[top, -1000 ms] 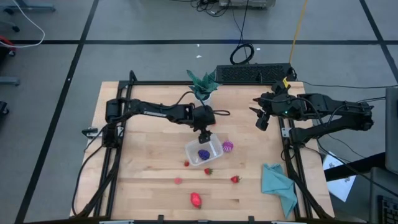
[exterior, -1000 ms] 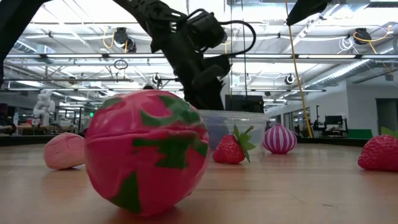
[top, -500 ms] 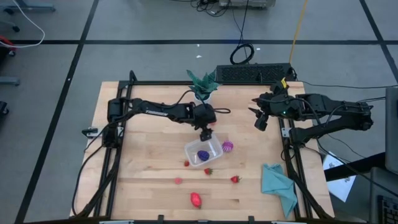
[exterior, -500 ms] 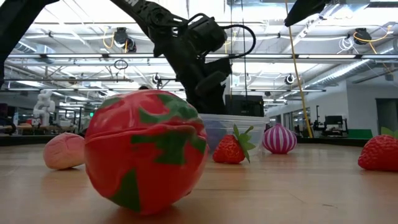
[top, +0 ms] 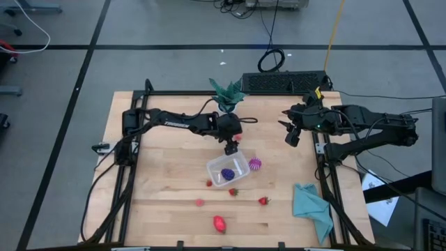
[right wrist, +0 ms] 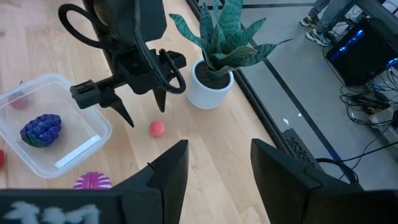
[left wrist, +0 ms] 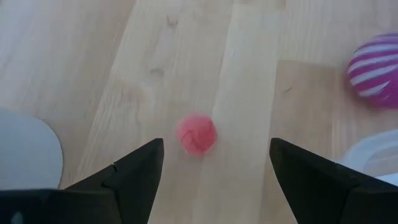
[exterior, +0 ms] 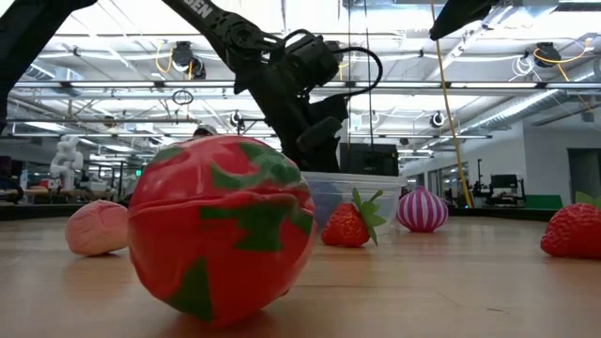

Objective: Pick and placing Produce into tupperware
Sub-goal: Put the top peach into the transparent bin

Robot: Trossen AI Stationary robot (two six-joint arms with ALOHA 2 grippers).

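The clear tupperware (top: 228,169) stands mid-table with a purple fruit (top: 228,172) inside. My left gripper (top: 231,146) is open and empty just past the container's far rim, pointing down over a small red fruit (left wrist: 196,134). That fruit lies on the wood in front of the open fingers and also shows in the right wrist view (right wrist: 157,128). A striped purple fruit (top: 255,164) lies to the right of the container. Several red and pink fruits (top: 219,224) lie nearer the front edge. My right gripper (top: 293,132) is open and empty at the far right.
A green potted plant (top: 227,95) in a white pot (right wrist: 208,90) stands at the far edge, just behind my left gripper. A teal cloth (top: 312,208) lies at the near right. In the low view a large red fruit (exterior: 221,239) fills the foreground.
My left gripper has gone from above the tupperware toward the table's far edge and now hangs over the small red fruit. The purple fruit has stayed in the container.
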